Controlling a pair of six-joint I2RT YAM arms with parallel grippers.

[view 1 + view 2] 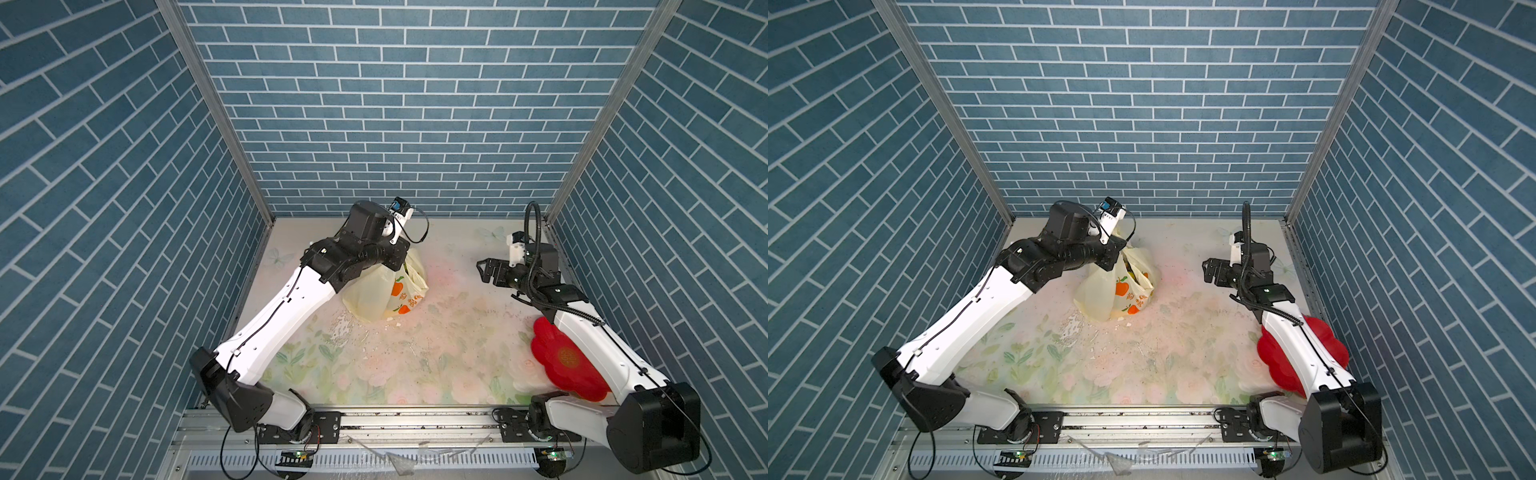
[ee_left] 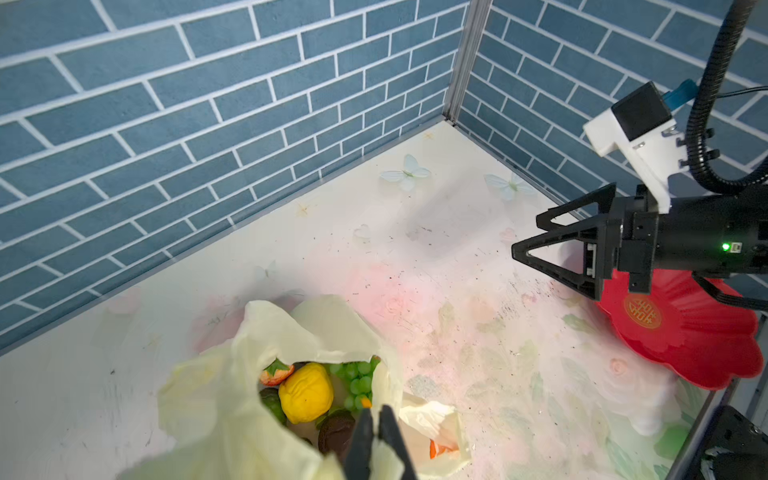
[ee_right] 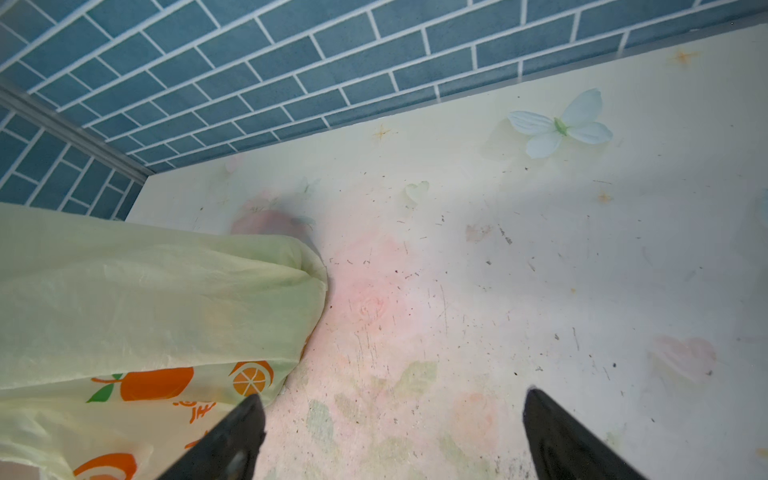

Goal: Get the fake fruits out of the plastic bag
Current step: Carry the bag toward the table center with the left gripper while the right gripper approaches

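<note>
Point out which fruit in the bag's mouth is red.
The strawberry: red with a green leafy cap. Its neighbours are the yellow knobbly ball, the green grape bunch and a dark brown piece.

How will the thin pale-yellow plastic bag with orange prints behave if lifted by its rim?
Probably floppy: the thin pale-yellow plastic bag sags in folds around its opening. Lifted by one edge, it would likely droop rather than keep shape. The small plastic fruits inside may weigh its bottom down and shift.
</note>
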